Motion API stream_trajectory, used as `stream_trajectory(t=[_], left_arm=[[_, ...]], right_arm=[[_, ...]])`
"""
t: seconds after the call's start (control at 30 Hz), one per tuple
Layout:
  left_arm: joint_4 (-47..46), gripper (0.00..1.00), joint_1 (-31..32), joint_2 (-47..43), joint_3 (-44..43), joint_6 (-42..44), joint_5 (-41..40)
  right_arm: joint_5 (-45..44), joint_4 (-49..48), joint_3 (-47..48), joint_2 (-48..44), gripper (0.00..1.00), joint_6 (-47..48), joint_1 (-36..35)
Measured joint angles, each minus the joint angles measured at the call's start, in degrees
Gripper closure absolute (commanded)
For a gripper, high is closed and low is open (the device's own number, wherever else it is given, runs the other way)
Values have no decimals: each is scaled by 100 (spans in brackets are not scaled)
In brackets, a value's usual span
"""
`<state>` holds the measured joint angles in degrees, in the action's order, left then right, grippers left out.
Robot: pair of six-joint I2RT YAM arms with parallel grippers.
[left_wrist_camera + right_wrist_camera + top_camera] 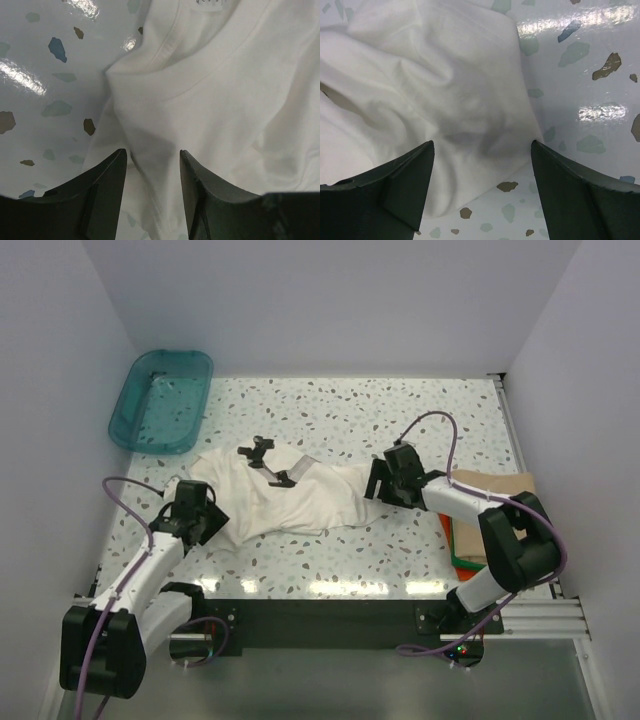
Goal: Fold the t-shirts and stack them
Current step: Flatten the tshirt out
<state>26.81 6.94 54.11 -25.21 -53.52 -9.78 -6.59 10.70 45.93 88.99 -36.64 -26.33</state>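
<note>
A: Background first. White walls (pixel 330 300) on three sides, speckled terrazzo table (pixel 400 420). Landmark?

B: Use the teal tub (pixel 160 400), at the far-left corner of the table. Everything goes off that.

A: Main item?

B: Off-white shirt (pixel 290 495), spread out and rumpled, lying to the right of the tub and nearer the arm bases. Its left end is close to the tub but apart from it. There's a dark thing (pixel 262 453) on its far edge, and I can't tell what it is.

A: Left gripper (pixel 152 152)?

B: On the near side of the tub, at the shirt's left end. The jaws are apart. The wrist view shows the collar seam (pixel 165 50) just beyond the fingertips (pixel 117 160), with cloth lying in the gap. Nothing is pinched as far as I can see.

A: Right gripper (pixel 482 144)?

B: Well to the right of the tub, at the shirt's right end. The jaws stand wide, straddling a wrinkled corner of cloth that lies flat on the table. There's no grip.

A: Other shirts?

B: A tan shirt (pixel 495 485) sits at the table edge farthest from the tub, under the right arm. An orange-red one (pixel 466 562) peeks out at the stack's near corner. A green one shows between them.
</note>
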Motion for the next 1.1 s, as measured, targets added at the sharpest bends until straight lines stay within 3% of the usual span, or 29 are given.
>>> stream_trajectory(t=[0.43,0.6,0.7,0.73,0.83,0.93,0.97,1.03,1.1], left_arm=[[-81,50,0,234,70,-103,-195],[-321,64,2,420,72,-109,-173],[-525,80,9,535,72,-114,-116],[-570,89,13,564,70,-98,-103],[-651,100,22,671,2,-74,-68],[-651,100,22,750,-210,0,-46],[-645,100,22,752,-289,20,-46],[-634,100,22,750,-538,101,-48],[-616,100,22,741,-811,192,-50]], right_arm=[[-337,0,-44,-13,19,-79,59],[-337,-2,-44,-11,24,-85,136],[-334,-9,-44,15,35,-94,201],[-332,-22,-44,48,38,-96,212],[-319,-122,-42,131,53,-96,240],[-284,-199,-39,195,79,-129,243],[-262,-212,-39,216,93,-138,243],[-240,-205,-28,236,100,-170,245],[-181,-131,-2,234,100,-177,249]])
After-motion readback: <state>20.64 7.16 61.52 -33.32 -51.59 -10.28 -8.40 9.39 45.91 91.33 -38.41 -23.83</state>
